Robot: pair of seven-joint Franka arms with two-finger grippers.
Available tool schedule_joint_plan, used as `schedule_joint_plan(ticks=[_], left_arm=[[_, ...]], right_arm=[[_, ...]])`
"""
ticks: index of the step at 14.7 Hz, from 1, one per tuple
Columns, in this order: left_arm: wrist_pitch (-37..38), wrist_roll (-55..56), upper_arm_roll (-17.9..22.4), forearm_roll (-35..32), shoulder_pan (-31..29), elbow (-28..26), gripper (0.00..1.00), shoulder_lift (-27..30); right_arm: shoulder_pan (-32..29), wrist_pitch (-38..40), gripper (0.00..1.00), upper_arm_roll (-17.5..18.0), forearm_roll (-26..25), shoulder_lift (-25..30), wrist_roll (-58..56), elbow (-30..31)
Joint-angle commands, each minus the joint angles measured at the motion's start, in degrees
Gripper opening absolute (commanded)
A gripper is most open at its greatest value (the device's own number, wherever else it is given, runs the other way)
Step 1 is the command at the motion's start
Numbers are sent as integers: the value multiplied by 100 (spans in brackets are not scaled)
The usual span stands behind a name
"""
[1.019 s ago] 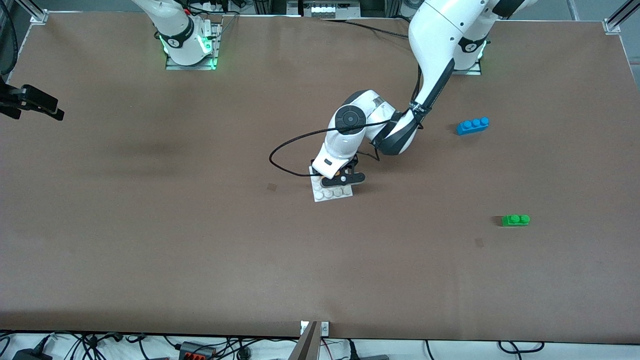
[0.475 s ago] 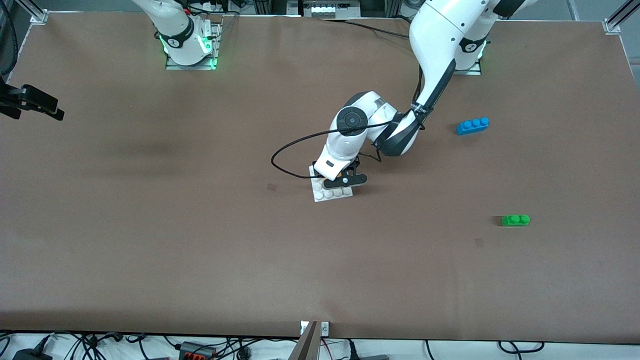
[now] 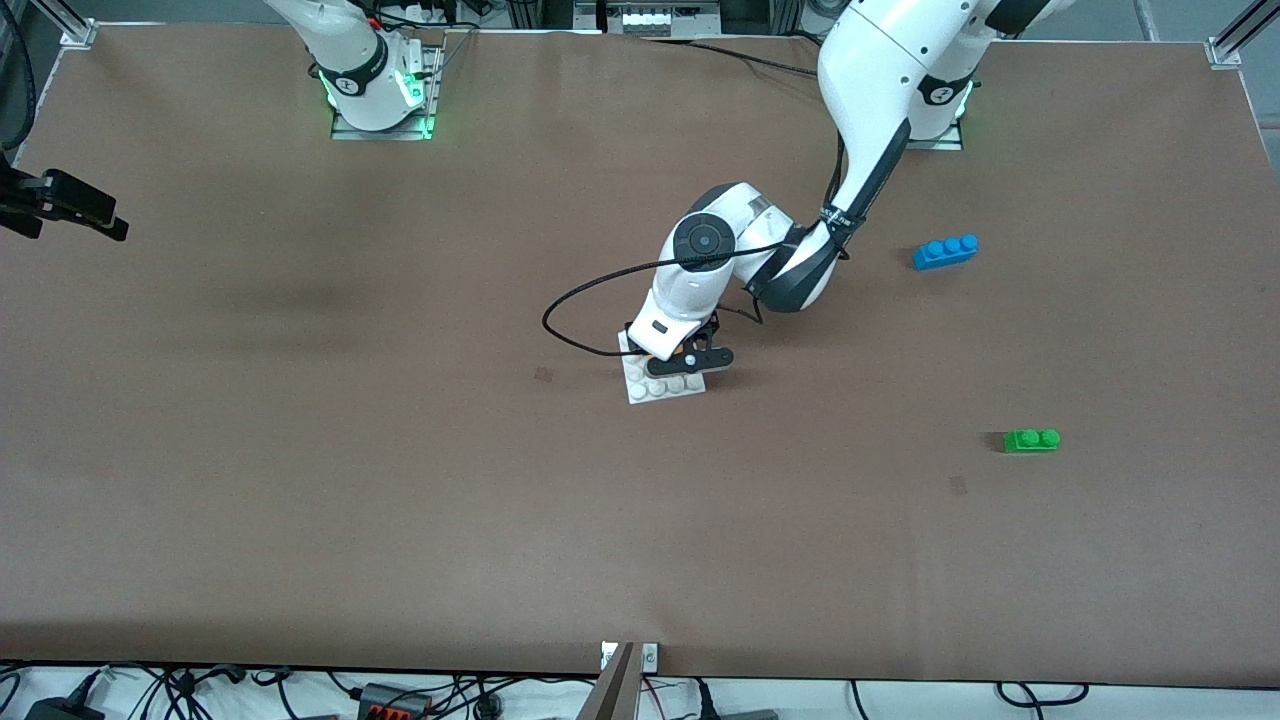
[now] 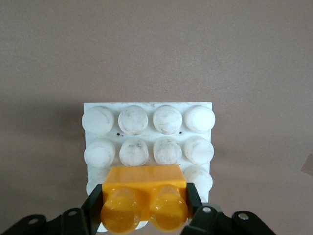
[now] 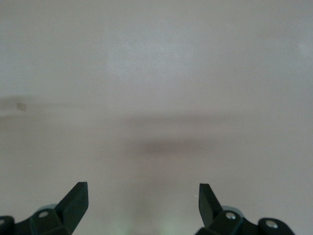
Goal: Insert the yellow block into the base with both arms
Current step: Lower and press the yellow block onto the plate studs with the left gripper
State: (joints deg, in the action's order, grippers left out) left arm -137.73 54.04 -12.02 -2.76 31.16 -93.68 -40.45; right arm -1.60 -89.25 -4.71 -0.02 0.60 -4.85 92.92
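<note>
Near the middle of the front view, a little right of centre, I am holding my left end effector (image 3: 685, 355) low over the base (image 3: 662, 384), which is lying flat on the table (image 3: 400, 480). In the left wrist view my left end effector (image 4: 145, 210) is clamping the yellow block (image 4: 145, 198) between its fingers (image 4: 93, 208), one pressing on each end. The block is sitting at the bottom centre of that picture, covering part of the rows of the base (image 4: 148, 142) closest to the fingers; whether it is already seated on the studs I cannot tell.

The yellow block is glossy orange-yellow, with two round studs facing the camera. The base is a white square plate, its studs scuffed grey.

My right end effector (image 5: 143, 200) is waiting with its fingers spread wide over bare table, at the left edge of the front view.

A blue brick (image 3: 945, 251) and a green brick (image 3: 1031, 440) are lying well apart toward the right of the front view.
</note>
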Motion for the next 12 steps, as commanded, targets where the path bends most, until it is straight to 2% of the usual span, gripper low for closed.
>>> schedule_joint_plan(ticks=[1, 12], left_arm=[[-97, 133, 77, -163, 75, -54, 65, 20], [-88, 212, 68, -154, 83, -98, 66, 28]], right_arm=[[-33, 31, 100, 22, 73, 72, 2, 51], [-33, 31, 100, 22, 73, 72, 2, 51]])
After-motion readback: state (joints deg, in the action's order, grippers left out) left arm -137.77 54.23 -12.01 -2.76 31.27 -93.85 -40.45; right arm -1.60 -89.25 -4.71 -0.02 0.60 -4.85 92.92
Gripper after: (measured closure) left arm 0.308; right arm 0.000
